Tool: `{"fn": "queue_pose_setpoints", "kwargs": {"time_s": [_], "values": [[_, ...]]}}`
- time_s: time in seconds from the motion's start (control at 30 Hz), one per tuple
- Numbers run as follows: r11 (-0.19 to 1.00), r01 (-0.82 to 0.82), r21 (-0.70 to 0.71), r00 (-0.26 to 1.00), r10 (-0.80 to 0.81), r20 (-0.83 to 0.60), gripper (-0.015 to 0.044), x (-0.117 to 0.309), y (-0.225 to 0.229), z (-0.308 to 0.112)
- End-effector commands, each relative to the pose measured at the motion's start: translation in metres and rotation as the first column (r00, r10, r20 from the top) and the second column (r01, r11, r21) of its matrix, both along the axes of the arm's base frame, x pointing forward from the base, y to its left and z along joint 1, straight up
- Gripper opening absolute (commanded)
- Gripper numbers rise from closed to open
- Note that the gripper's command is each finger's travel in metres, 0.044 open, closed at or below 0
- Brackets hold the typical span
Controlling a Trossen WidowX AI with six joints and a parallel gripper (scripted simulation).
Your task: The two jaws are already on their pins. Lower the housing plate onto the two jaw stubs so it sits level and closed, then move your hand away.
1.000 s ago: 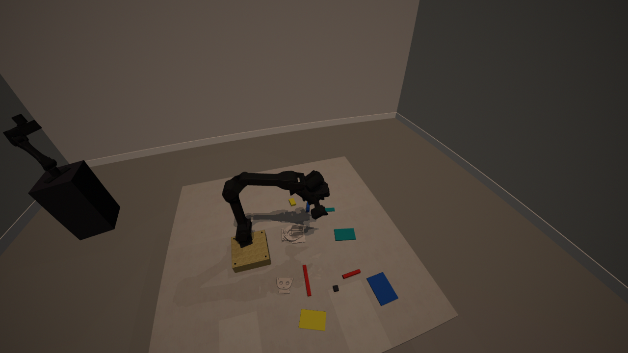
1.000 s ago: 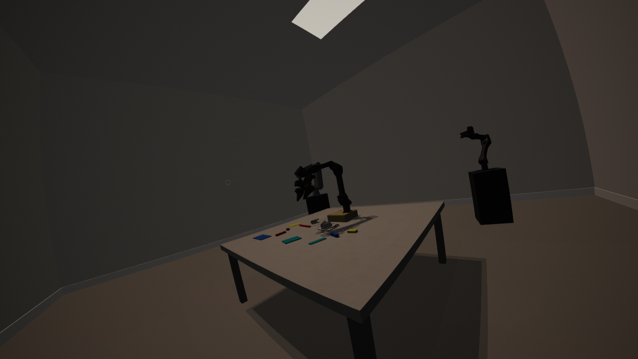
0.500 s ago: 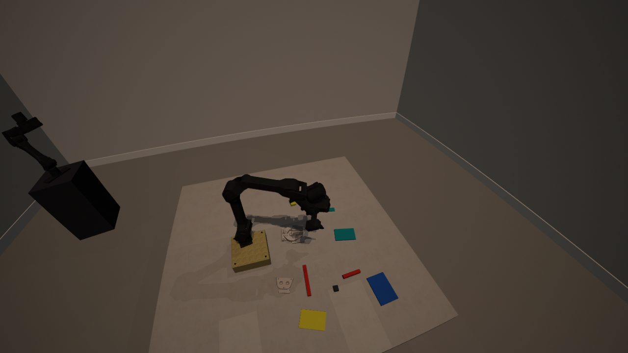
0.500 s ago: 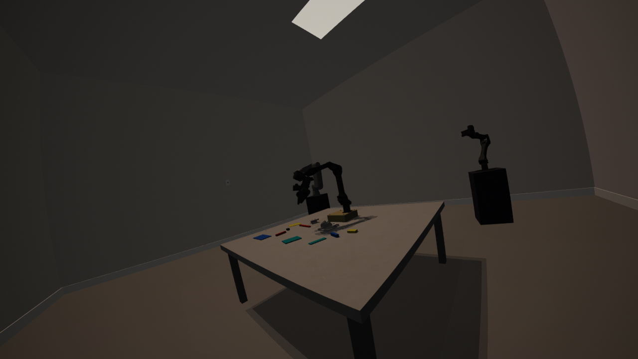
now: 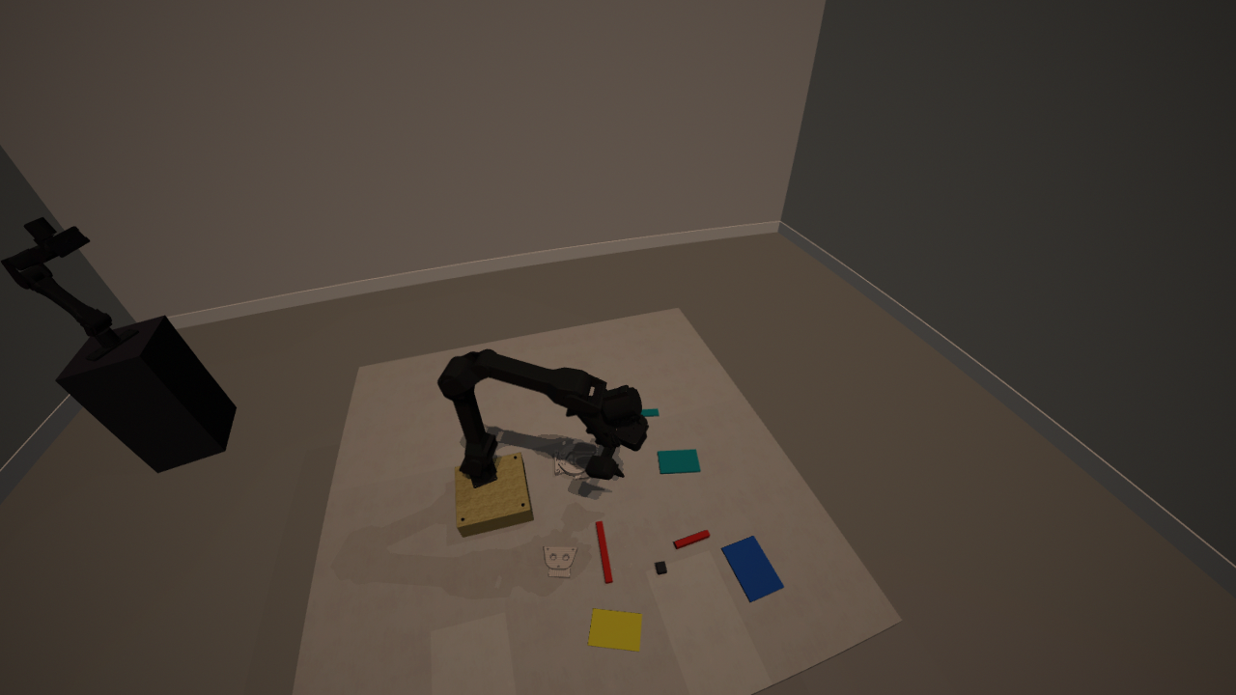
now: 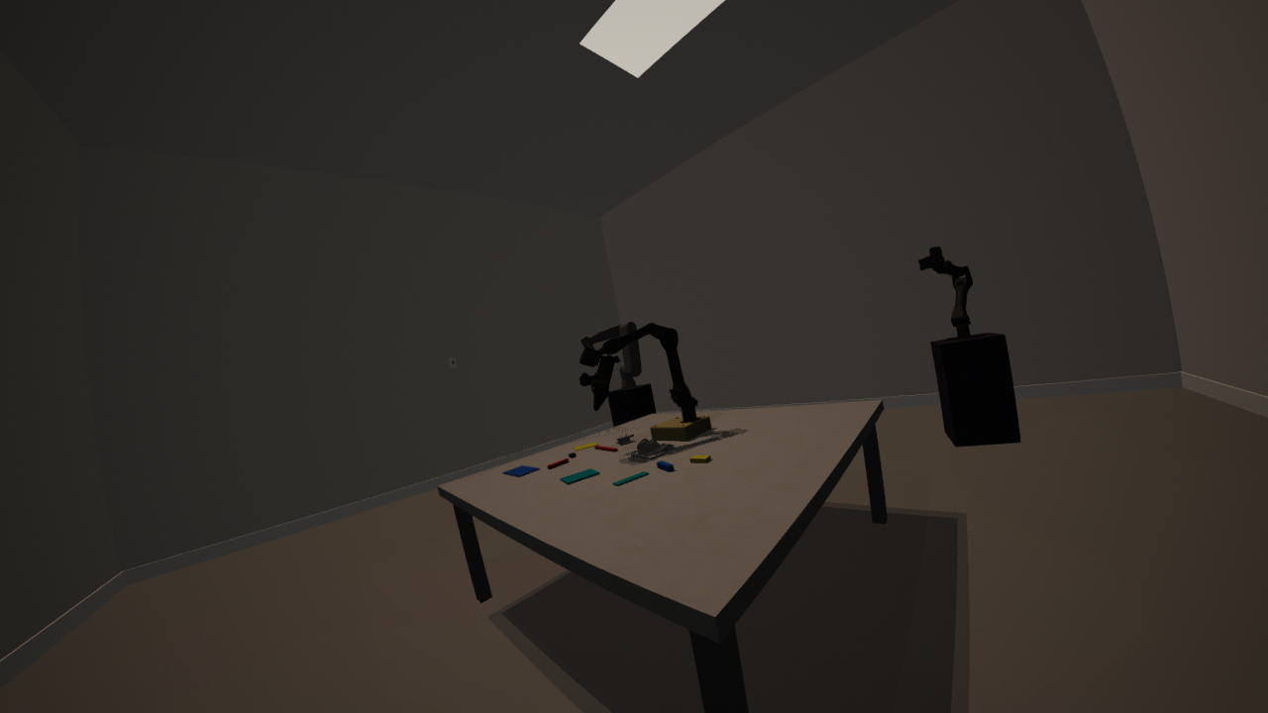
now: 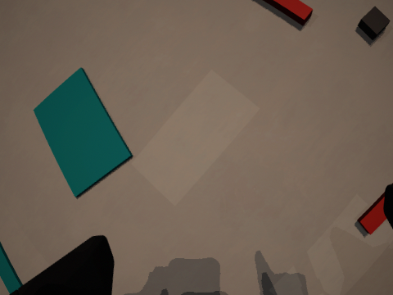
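Observation:
The pale housing plate (image 5: 560, 558) (image 6: 625, 439) with two round holes lies on the table, apart from the jaw assembly. The pale jaw assembly (image 5: 568, 467) (image 6: 650, 450) lies beside the arm's base, partly hidden by my arm in the top view; its stubs are too small to make out. My gripper (image 5: 630, 460) (image 6: 591, 394) (image 7: 255, 227) is open and empty, above the table on the far side of the jaw assembly from the arm's base. Neither the plate nor the assembly shows in the wrist view.
A teal plate (image 5: 678, 461) (image 7: 82, 133), a teal strip (image 6: 630, 478), two red bars (image 5: 603, 553) (image 5: 691, 539), a black cube (image 5: 660, 568) (image 7: 374, 22), a blue plate (image 5: 751, 569) and a yellow plate (image 5: 615, 629) lie around. Small blue (image 6: 665, 465) and yellow (image 6: 700, 458) blocks lie near the assembly.

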State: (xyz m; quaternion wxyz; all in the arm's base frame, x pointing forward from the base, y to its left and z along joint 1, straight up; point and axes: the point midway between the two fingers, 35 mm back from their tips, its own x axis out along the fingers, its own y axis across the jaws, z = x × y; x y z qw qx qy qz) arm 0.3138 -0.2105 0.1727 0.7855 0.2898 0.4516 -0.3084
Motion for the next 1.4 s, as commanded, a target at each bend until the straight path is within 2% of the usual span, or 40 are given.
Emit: {"fn": "queue_pose_setpoints", "kwargs": {"time_s": [0.0,0.67,1.37], "values": [[0.998,0.06,0.03,0.998,-0.059,-0.031,0.044,-0.011,-0.007,-0.011],[0.9,0.412,0.14,0.909,-0.395,-0.135,0.044,-0.073,-0.047,-0.041],[0.656,0.726,0.207,0.687,-0.677,-0.264,0.044,-0.144,-0.069,-0.069]]}}
